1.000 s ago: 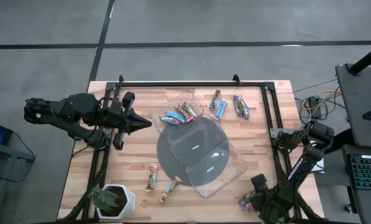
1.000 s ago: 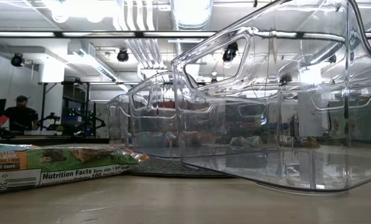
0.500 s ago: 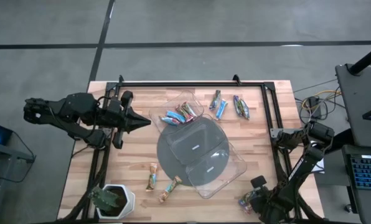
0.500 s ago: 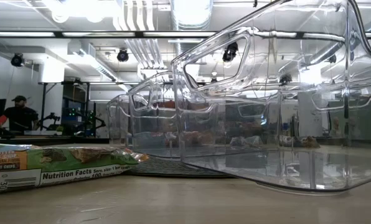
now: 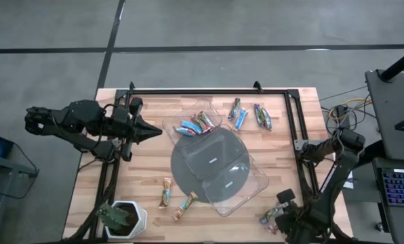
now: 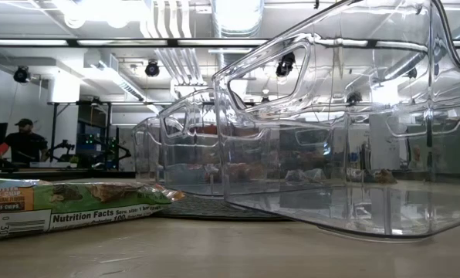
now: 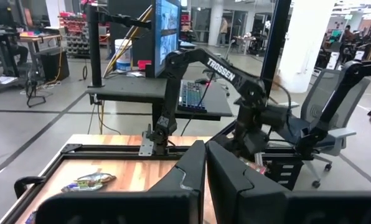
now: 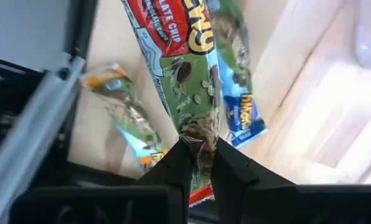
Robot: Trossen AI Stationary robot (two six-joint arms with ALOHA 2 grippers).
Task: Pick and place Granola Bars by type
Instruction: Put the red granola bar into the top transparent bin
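Right gripper (image 8: pixel 197 163) at table's (image 5: pixel 148 169) near right corner, fingers clenched on a green granola bar (image 8: pixel 188 68); left gripper (image 5: pixel 151 131) beside clear tray (image 5: pixel 188 115), fingers pressed together, holding nothing; other bars (image 5: pixel 195 124) in tray, more loose on table

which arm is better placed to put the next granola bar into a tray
The right. Its gripper is shut on a green granola bar at the table's near right corner, by the near clear tray. The left gripper is shut and empty, beside the far tray.
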